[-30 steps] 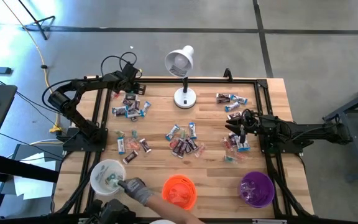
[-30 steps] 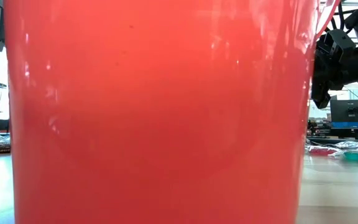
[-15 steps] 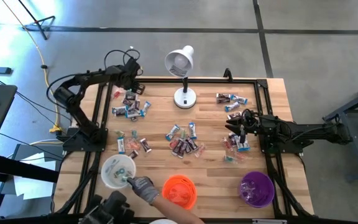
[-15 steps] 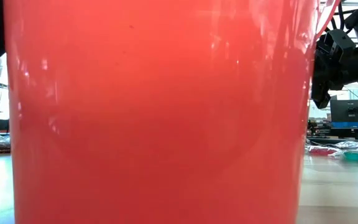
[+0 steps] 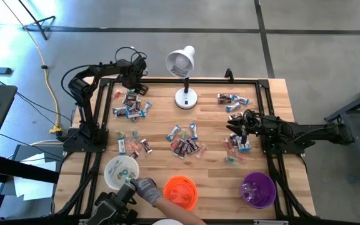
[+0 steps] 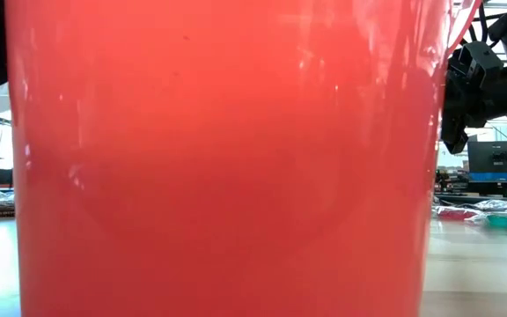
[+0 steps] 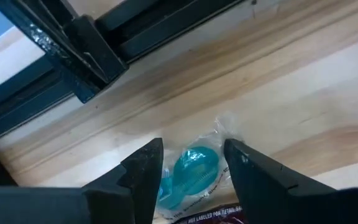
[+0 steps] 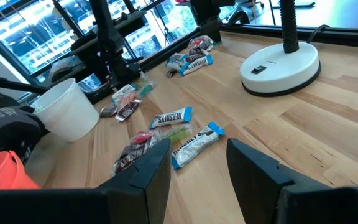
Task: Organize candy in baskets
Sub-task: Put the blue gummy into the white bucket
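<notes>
1. Over at the far left corner of the surface (image 5: 274, 100), the left gripper (image 7: 191, 163) is down around a teal wrapped candy (image 7: 190, 173). Its jaws are spread apart either side of the wrapper and not pinching anything yet.
2. That corner has a small heap of candies (image 5: 132, 106), mostly blue and dark wrappers, so my guess is the arm is lining up a pick from there.
3. Right gripper (image 8: 197, 155) is raised over the right side of the surface, jaws apart with nothing between them. It faces a blue-ended bar (image 8: 194, 142) and a few more scattered wrappers.
4. More candy is loose mid-surface (image 5: 185, 140) and up at the far right (image 5: 230, 100). Loads left to sort, so I'd say the job is early on.
5. All three baskets line the near edge: white basket (image 5: 110, 177) on the left with a few pieces in it, orange basket (image 5: 180, 190) in the middle, purple basket (image 5: 258, 189) on the right.
6. A person's gloved hand (image 5: 145, 188) is on the white basket's rim.
7. White desk lamp (image 5: 183, 78) stands at the far edge, well apart from the baskets.
8. Next move, as I read it: left jaws close around the teal one, then carry it all the way across to a basket. I'd watch that hand by the white basket.
</notes>
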Tool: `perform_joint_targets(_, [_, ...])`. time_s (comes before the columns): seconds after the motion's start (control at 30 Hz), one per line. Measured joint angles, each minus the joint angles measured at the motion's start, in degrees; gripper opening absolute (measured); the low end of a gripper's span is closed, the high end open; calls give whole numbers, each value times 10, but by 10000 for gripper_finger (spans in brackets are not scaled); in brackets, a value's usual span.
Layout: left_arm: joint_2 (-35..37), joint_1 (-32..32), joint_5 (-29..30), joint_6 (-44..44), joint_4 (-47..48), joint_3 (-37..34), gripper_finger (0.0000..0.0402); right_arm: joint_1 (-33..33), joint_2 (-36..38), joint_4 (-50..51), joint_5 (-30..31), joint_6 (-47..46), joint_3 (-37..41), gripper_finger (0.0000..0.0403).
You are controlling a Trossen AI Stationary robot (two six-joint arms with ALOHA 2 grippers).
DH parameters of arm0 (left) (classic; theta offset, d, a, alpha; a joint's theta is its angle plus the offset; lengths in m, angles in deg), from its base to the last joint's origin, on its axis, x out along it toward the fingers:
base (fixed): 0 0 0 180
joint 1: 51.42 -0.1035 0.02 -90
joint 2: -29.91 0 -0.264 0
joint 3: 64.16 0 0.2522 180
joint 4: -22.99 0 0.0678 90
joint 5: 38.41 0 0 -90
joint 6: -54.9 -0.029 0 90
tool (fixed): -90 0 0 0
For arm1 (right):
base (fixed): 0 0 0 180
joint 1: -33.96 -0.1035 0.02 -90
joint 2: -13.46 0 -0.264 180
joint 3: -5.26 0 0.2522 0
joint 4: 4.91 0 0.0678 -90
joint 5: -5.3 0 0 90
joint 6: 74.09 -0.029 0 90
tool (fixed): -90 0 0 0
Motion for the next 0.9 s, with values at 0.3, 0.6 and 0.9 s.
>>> perform_joint_targets(0.3, [-3, 1, -27, 19, 32, 22, 43, 0, 0, 0, 0, 0, 0, 152])
perform_joint_targets(0.6, [-6, 13, -38, 33, 101, 42, 11, 0, 0, 0, -2, 0, 0, 152])
perform_joint_targets(0.9, [111, 38, -39, 54, 103, 48, 3, 0, 0, 0, -2, 0, 0, 152])
